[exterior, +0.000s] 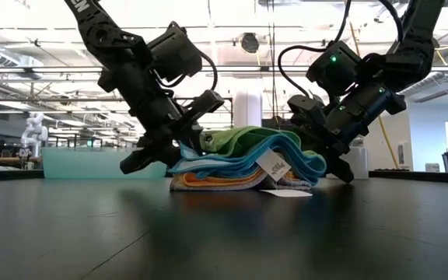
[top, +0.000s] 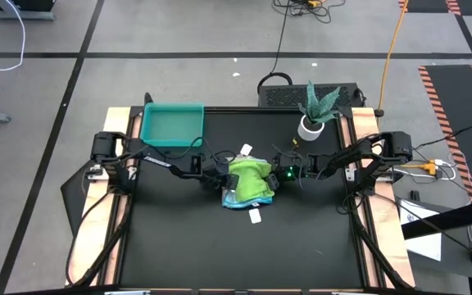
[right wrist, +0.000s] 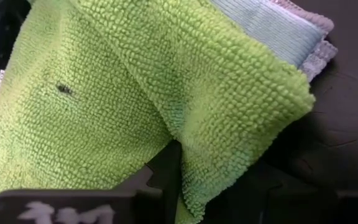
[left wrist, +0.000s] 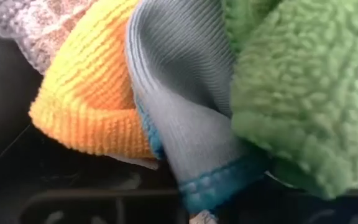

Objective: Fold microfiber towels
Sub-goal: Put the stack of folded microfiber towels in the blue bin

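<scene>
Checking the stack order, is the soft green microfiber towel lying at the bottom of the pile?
No, the soft green microfiber towel lies on top, above the blue and yellow-orange cloths.

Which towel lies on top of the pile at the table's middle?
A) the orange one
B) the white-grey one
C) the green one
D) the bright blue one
C: the green towel covers the pile from above, with blue and orange layers showing beneath it in the low view.
</scene>
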